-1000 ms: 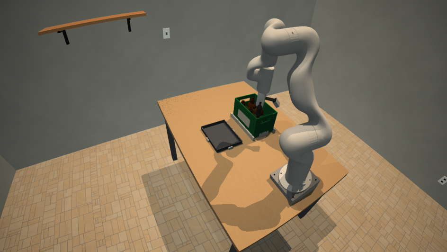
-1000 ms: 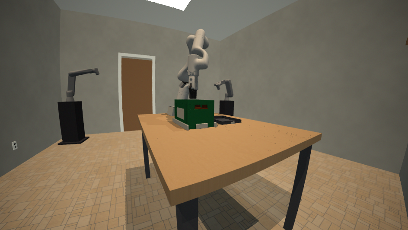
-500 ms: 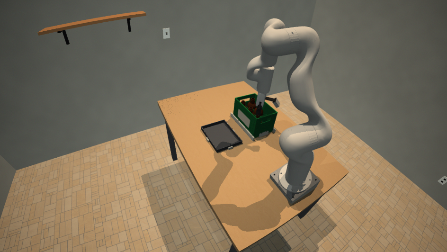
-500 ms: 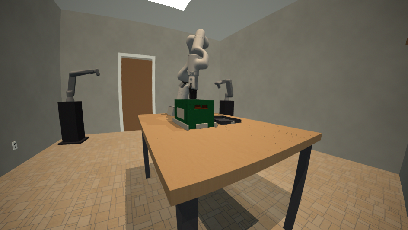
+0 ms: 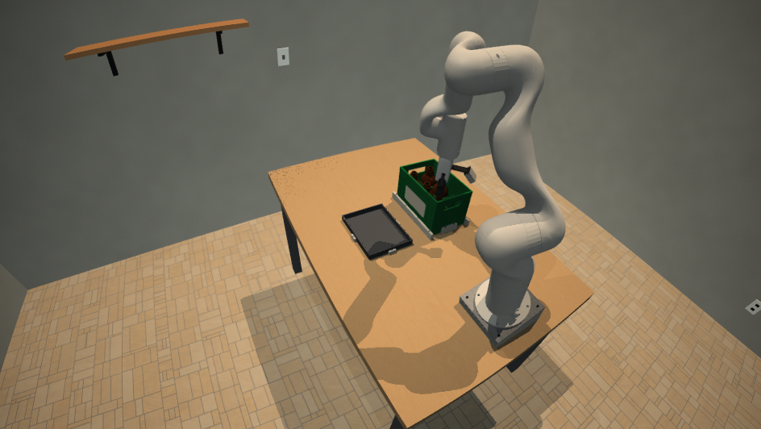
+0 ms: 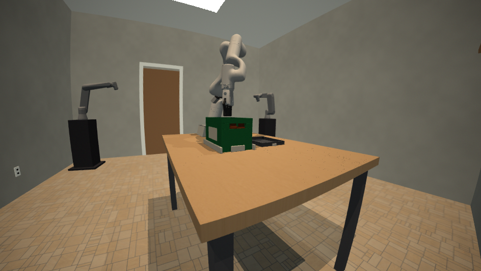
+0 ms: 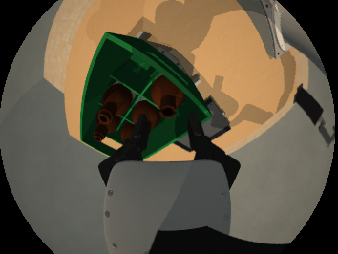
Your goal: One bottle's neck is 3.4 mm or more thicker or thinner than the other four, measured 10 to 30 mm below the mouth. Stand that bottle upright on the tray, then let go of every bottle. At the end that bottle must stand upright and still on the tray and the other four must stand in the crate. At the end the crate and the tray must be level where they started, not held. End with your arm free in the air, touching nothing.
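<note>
A green crate [image 5: 430,197] stands on the table and holds several brown bottles [image 7: 137,107], upright in its compartments. In the exterior view the crate [image 6: 229,133] hides all but small patches of them through a handle slot. A black tray [image 5: 376,231] lies flat beside the crate and holds nothing; it also shows in the exterior view [image 6: 267,141]. My gripper [image 7: 167,120] [image 6: 227,111] points down over the crate's side nearest the arm, at about rim height. Its fingers are partly open with nothing between them. One bottle mouth [image 7: 168,110] sits just beyond the fingertips, between them.
White brackets [image 5: 413,215] hold the crate's base. The arm's base [image 5: 501,311] is bolted at the middle of the table's near right end. Two other arms on black pedestals [image 6: 84,142] [image 6: 267,126] stand off the table. A shelf [image 5: 154,38] hangs on the far wall.
</note>
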